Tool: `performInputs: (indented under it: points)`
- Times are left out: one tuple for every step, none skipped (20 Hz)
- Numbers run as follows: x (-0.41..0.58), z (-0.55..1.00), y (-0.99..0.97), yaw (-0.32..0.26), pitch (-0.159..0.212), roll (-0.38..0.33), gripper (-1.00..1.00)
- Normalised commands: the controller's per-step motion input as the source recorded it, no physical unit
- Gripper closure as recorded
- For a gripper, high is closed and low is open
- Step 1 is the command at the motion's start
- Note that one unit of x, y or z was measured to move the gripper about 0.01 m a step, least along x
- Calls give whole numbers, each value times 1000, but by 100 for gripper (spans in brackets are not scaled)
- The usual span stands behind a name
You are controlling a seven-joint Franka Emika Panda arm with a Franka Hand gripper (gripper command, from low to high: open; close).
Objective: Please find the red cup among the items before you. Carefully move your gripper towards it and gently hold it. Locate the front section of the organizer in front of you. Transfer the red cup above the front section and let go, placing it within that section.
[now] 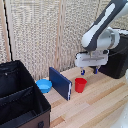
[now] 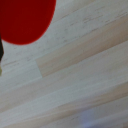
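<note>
The red cup stands upright on the wooden table, just beside a blue upright panel. My gripper hangs a little above the cup and slightly toward the exterior view's right, open, with nothing between its fingers. In the wrist view the red cup fills one corner as a blurred red disc over the wood. The black organizer sits at the exterior view's left, its divider splitting it into a far and a near compartment; both look empty.
A light-blue bowl rests between the organizer and the blue panel. A black hard-cased appliance stands behind the arm at the exterior view's right. A slatted screen backs the table.
</note>
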Motion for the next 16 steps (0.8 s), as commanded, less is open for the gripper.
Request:
performInputs:
  points:
    - [0,-391,-60,0,-21,0,-100]
    - [0,-389,-46,0,-26,0,-100]
    - [0,-394,-43,0,-24,0,-100]
    - [0,-400,-37,0,-27,0,-100]
    - [6,-400,-11,0,-24,0,-100]
    - [17,-397,-3,-3,-10,0,-100]
    - [43,-371,0,-21,0,0,-100]
    - [71,-354,0,-31,0,0,-100]
    - [131,-346,66,-50,6,-11,-100]
    - [180,-343,117,-60,14,-28,-100]
    - [209,-326,126,-65,16,-28,-100]
    - [249,-317,177,-75,10,-27,-100]
    - [274,-300,137,-78,2,-9,100]
    - [260,-251,106,-72,0,0,100]
    - [194,-157,89,-63,0,0,100]
    - [100,-57,23,-33,0,0,100]
